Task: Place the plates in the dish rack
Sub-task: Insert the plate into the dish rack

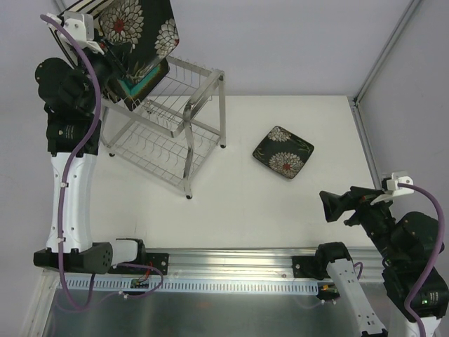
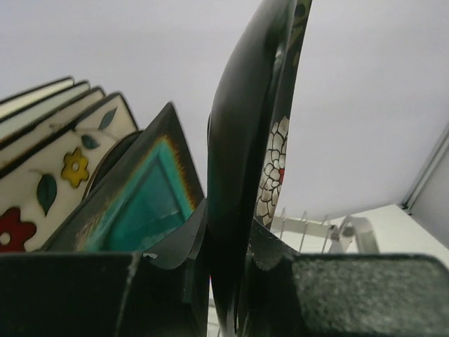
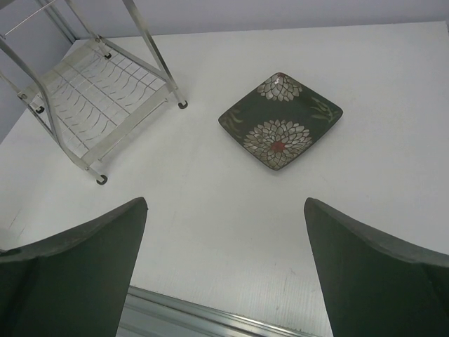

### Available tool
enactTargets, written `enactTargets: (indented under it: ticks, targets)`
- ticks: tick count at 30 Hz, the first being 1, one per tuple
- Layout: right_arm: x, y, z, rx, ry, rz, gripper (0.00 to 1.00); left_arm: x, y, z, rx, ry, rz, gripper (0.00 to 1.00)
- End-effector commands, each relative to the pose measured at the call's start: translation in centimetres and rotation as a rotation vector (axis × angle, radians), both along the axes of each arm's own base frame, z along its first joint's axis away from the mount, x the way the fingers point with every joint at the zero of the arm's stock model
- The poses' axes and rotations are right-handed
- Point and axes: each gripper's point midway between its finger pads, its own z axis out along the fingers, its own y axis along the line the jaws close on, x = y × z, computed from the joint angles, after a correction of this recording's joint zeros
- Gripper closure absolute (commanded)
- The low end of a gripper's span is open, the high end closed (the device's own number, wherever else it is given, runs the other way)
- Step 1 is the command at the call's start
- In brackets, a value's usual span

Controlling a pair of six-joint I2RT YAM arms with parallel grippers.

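My left gripper [image 1: 114,62] is shut on the lower edge of a dark square plate with white blooms [image 1: 135,27], holding it upright over the top tier of the silver dish rack [image 1: 184,133]. In the left wrist view the held plate [image 2: 245,133] stands edge-on between my fingers [image 2: 309,288]. To its left, a dark teal-centred plate [image 2: 144,203], a cream flowered plate [image 2: 52,186] and white black-rimmed plates [image 2: 35,98] stand in a row. A second dark bloom plate [image 1: 283,152] lies flat on the table. My right gripper [image 1: 335,207] hovers open near the front right, empty.
The rack's lower tier [image 3: 91,98] holds nothing. The aluminium rail [image 1: 231,270] runs along the near table edge. A frame post [image 1: 382,56] rises at the back right corner. The flat plate [image 3: 280,121] lies ahead of the right fingers.
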Motion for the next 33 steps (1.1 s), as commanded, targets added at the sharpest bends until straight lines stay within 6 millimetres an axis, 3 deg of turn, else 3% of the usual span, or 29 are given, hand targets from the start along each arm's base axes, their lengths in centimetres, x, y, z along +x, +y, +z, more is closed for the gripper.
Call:
enactTargets:
  ticks: [1,12,32,33]
  targets:
    - [0.6,0.0,0.0,-0.030,0.001,0.009,0.01,-2.6,0.7,4.1,0.012,-0.176,0.001,1.00]
    - [0.9,-0.2,-0.2,-0.059,0.025,0.011,0.00,0.2,3.9,2.0,0.093,-0.144,0.103,1.00]
    - [1.6,-0.3,-0.6,-0.092,0.038,0.012,0.00,2.6,4.2,-2.8,0.135,-0.062,0.089,1.00]
    - [1.7,-0.3,-0.7,-0.092,0.041,0.011,0.01,3.1,4.3,-3.8,0.128,-0.045,0.095,1.00]
